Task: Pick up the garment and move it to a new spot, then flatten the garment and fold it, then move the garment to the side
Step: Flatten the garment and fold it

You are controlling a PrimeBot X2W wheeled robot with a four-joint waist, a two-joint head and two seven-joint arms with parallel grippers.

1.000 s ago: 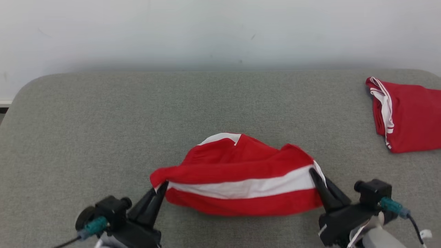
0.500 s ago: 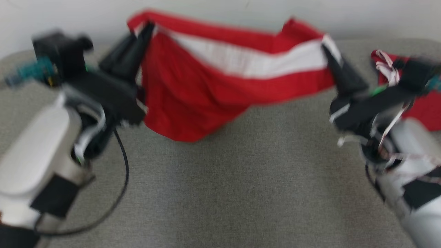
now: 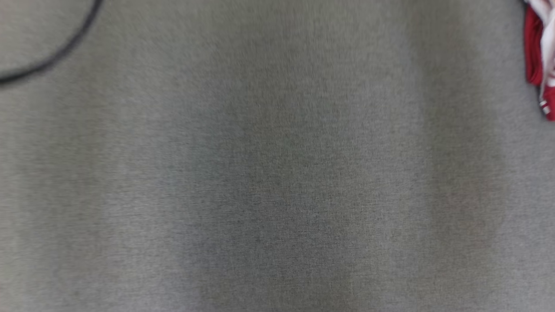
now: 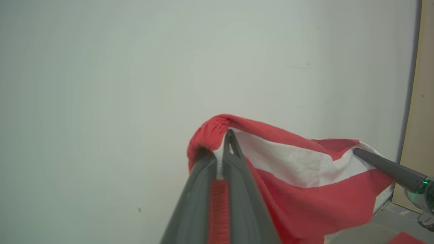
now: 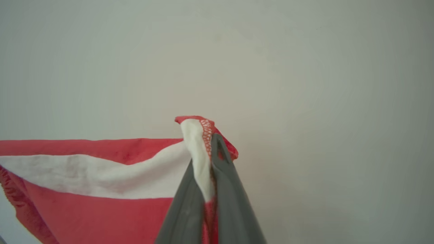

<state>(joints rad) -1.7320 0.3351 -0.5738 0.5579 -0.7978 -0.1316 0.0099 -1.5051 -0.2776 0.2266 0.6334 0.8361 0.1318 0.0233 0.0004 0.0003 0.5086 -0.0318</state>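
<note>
The garment (image 4: 305,189) is red with a broad white band and hangs in the air in front of a pale wall, stretched between my two grippers. In the left wrist view my left gripper (image 4: 226,142) is shut on one bunched upper corner. The right gripper (image 4: 355,151) holds the far corner at that view's right. The right wrist view shows my right gripper (image 5: 212,144) shut on a white and red hem corner, with the garment (image 5: 84,176) trailing away to the left. The cloth sags a little between the two grips.
The grey fabric tabletop (image 3: 277,173) lies below in the head view. Another red and white garment (image 3: 537,56) lies at its far right edge. A black cable (image 3: 56,60) curves across the top left. A wooden panel (image 4: 423,101) stands beside the wall.
Both grippers have lifted the garment off the table and high into the air. The head camera has shifted, and the arms and garment have left its picture.
</note>
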